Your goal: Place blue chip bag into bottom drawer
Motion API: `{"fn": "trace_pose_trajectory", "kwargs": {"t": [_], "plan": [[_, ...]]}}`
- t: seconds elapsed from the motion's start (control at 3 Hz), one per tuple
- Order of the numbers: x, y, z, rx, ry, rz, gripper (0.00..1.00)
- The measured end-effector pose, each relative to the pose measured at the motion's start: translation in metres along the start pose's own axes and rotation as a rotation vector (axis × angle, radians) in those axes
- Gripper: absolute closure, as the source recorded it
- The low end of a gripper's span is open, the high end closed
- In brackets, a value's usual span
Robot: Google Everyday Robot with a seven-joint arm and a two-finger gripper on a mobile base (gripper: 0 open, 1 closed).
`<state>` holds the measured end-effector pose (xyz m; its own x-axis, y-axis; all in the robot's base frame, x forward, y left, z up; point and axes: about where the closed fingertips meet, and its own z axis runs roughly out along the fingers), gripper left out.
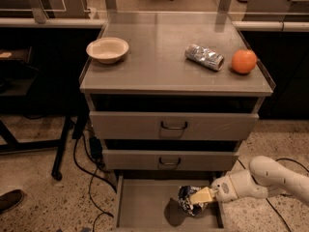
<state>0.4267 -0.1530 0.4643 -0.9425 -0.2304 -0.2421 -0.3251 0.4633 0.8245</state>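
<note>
A cream bowl point(107, 49) sits at the left of the grey bench point(159, 62), with a silver foil packet point(204, 56) and an orange point(244, 61) at its right. Below, the bottom drawer point(140, 207) stands open. Over its right side is the crumpled blue chip bag point(185, 200), clamped in the end effector point(202, 195), which reaches in from the right.

- My tool point(197, 196) hangs low over the right side of the bottom drawer point(140, 208), clamped on the blue chip bag point(185, 198).
- I see free floor on the drawer's left.
- The middle drawer point(145, 159) closes off the far edge from above.
</note>
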Motion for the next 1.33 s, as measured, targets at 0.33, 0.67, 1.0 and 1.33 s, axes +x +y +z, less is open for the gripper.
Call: {"fn": "trace_pose_trajectory", "kwargs": {"t": [0.33, 0.67, 1.0, 1.33], "plan": [[0.008, -0.016, 0.032, -0.056, 0.010, 0.021, 1.00], [0.008, -0.048, 0.060, -0.120, -0.020, 0.061, 1.00], [0.011, -0.071, 0.080, -0.154, -0.051, 0.097, 1.00], [0.012, -0.073, 0.083, -0.158, -0.050, 0.101, 1.00]]}}
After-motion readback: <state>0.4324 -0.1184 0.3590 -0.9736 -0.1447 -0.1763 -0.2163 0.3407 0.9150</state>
